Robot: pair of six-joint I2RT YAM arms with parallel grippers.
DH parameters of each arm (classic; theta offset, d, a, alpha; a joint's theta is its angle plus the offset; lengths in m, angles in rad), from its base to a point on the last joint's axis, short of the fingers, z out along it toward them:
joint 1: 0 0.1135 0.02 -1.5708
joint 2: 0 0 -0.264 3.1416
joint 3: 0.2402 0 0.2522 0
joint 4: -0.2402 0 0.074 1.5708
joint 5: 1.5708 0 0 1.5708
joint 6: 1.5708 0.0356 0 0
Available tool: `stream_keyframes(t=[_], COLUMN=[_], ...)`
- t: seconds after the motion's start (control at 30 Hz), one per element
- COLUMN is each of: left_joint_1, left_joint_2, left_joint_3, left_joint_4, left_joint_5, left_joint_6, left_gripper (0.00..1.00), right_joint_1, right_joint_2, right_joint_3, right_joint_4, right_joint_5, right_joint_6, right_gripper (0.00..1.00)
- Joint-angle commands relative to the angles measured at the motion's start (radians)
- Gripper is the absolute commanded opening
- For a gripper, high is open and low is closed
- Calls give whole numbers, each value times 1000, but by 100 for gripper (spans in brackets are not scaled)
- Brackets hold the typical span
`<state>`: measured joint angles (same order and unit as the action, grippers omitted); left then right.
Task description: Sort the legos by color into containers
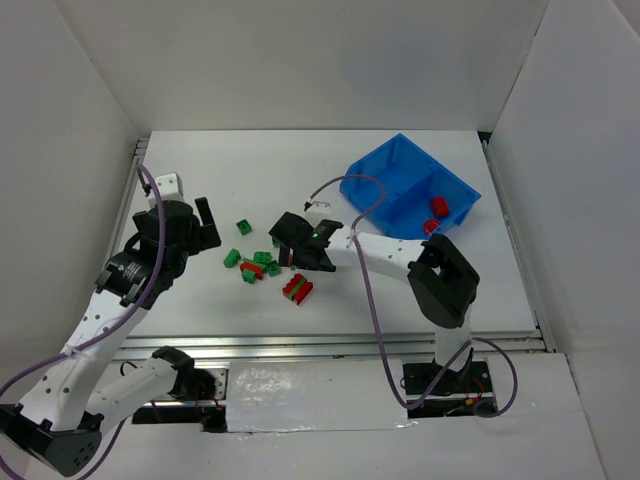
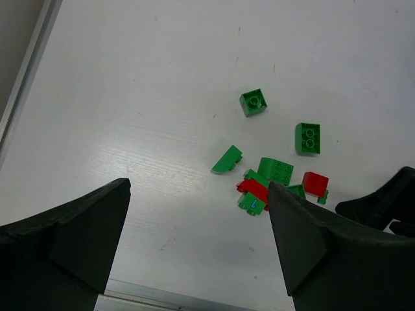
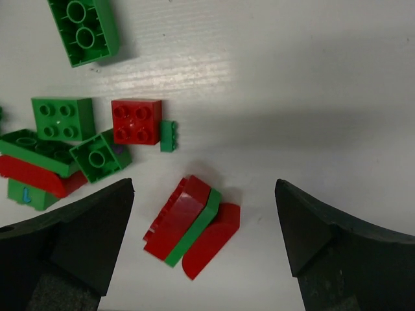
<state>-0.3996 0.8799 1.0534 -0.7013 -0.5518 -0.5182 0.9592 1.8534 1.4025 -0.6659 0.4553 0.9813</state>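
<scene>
Sitting in right compartment (image 1: 460, 190) of blue bin (image 1: 398, 141): 2 red legos (image 1: 438, 206); right gripper (image 3: 204, 191) hangs wide-jawed over red-green stack (image 3: 188, 227), left gripper (image 2: 198, 188) also wide

left end effector (image 2: 198, 194) and right end effector (image 3: 204, 188) gape.

We are looking at bright, even light coming from overhead, and the white table (image 1: 500, 280) is reflecting it without blowing out. In the top view, shadows are falling soft and short beside the blue bin (image 1: 390, 165), and the small legos (image 1: 258, 265) are showing little detail. In the right wrist view a broad grey shadow is lying across the tabletop, while the red-and-green stack (image 3: 188, 223) is reading sharp. The fingers (image 2: 71, 240) of the left gripper (image 2: 198, 188) are looming dark and slightly soft at the frame's bottom.
</scene>
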Motion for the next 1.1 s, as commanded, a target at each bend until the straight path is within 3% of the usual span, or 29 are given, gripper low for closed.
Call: stream_keyframes(t=[0.0,0.1,0.33,1.07], left_joint_1=[5,5,5,5], left_joint_2=[-19,-21,-29,-33], left_joint_3=[-3,-3,-3,-4], left_joint_4=[39,39,39,45], left_joint_5=[3,3,4,29], left_joint_6=[26,26,27,33], left_gripper=[100,99,100,100], right_joint_1=[-10,-30,-39,-40], right_joint_2=[59,67,161,348], right_joint_3=[65,79,188,346], right_joint_4=[83,117,100,55], right_joint_5=[23,17,-67,-103], right_joint_6=[-98,-145,-171,-173], right_gripper=[96,95,80,62])
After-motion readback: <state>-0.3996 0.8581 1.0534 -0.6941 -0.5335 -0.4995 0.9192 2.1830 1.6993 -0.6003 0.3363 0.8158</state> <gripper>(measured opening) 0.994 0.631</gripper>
